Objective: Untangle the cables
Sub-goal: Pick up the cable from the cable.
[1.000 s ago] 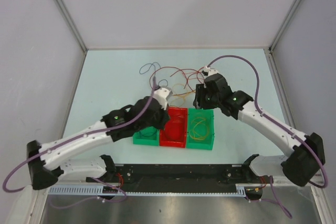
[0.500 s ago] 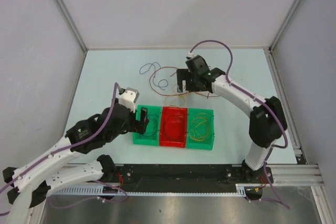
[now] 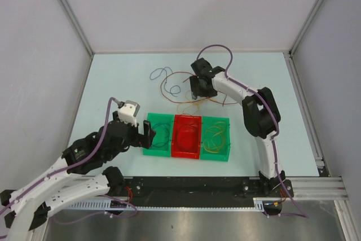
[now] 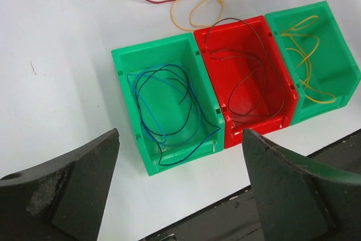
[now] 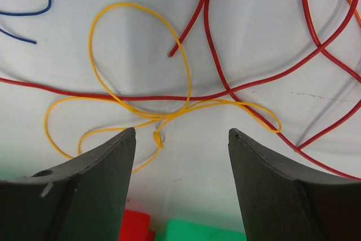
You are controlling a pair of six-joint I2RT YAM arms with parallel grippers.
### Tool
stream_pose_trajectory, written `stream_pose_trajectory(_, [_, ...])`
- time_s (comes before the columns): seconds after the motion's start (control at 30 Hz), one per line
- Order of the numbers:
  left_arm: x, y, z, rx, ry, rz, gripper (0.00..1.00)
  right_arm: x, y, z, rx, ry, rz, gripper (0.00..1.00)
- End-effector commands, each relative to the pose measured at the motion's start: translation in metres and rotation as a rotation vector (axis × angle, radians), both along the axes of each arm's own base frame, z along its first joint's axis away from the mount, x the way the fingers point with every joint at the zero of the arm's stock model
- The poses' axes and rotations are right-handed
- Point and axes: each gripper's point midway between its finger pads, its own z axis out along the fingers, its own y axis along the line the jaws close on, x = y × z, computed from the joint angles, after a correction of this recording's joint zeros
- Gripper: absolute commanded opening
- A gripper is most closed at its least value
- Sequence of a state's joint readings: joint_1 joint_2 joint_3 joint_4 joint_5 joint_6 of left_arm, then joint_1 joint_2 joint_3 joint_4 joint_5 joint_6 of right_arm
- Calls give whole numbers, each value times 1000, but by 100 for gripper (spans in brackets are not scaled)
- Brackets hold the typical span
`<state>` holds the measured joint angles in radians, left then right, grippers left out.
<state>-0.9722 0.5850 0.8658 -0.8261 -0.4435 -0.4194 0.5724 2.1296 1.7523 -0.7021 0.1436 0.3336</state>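
Observation:
Loose cables lie tangled on the far table: a blue cable, a red cable and a yellow cable. My right gripper hovers right over them, open; in the right wrist view it has the yellow cable's knot between its fingers, untouched, with the red cable crossing beyond. My left gripper is open and empty, near the left green bin. In the left wrist view it looks down on a blue cable coiled in that bin.
Three bins stand in a row: left green bin, red bin holding a dark red cable, right green bin holding a yellow cable. The black base rail runs along the near edge.
My left gripper opened and drew back to the near left from over the left green bin. My right arm came down toward the loose cables behind the bins, jaws open.

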Motion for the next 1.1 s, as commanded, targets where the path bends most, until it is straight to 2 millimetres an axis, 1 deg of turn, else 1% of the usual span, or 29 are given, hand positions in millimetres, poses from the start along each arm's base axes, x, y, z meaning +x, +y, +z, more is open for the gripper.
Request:
stream_pose_trajectory(0.0, [10,-4,2,-15,-23,26,95,16,0,3,-19,-32,25,69])
stream_pose_trajectory(0.07, [11,-5,-1,-10,-16,25,95,20,4,3,-13,-40,34,66])
stream_pose_trajectory(0.1, [12,-4,-1,-7,-16,26,95,21,4,-2,-21,-35,38,64])
stream_pose_trajectory(0.17, [13,-4,-2,-12,-14,25,95,26,5,-2,-26,-44,40,60])
stream_pose_trajectory(0.2, [14,-4,-3,-11,-11,27,95,27,7,-6,-32,-38,50,54])
stream_pose_trajectory(0.27, [17,-3,-3,-14,-11,32,95,31,7,-6,-37,-46,54,52])
stream_pose_trajectory(0.3, [17,-3,-3,-14,-10,33,95,32,7,-11,-44,-38,55,49])
stream_pose_trajectory(0.4, [19,-2,-4,-13,-9,39,95,36,7,-13,-56,-41,59,48])
stream_pose_trajectory(0.43, [19,-2,-3,-16,-10,39,95,37,7,-19,-68,-33,62,47])
stream_pose_trajectory(0.5, [19,-1,-3,-19,-11,42,95,39,7,-20,-73,-36,65,45])
stream_pose_trajectory(0.53, [20,-1,-3,-20,-14,41,95,41,7,-24,-76,-31,65,45])
stream_pose_trajectory(0.6, [20,-1,-4,-16,-8,42,95,42,9,-27,-79,-30,69,43])
stream_pose_trajectory(0.87, [23,0,-5,-15,-4,52,95,43,3,-42,-95,-2,61,35])
stream_pose_trajectory(0.9, [24,0,-5,-15,-5,53,95,41,3,-44,-96,4,63,33])
stream_pose_trajectory(0.97, [24,1,-6,-13,-2,56,95,40,2,-48,-91,17,64,25])
stream_pose_trajectory(1.03, [25,2,-6,-15,-4,58,95,36,3,-52,-86,32,68,19])
stream_pose_trajectory(1.07, [25,2,-6,-16,-5,57,94,35,3,-54,-85,39,67,12])
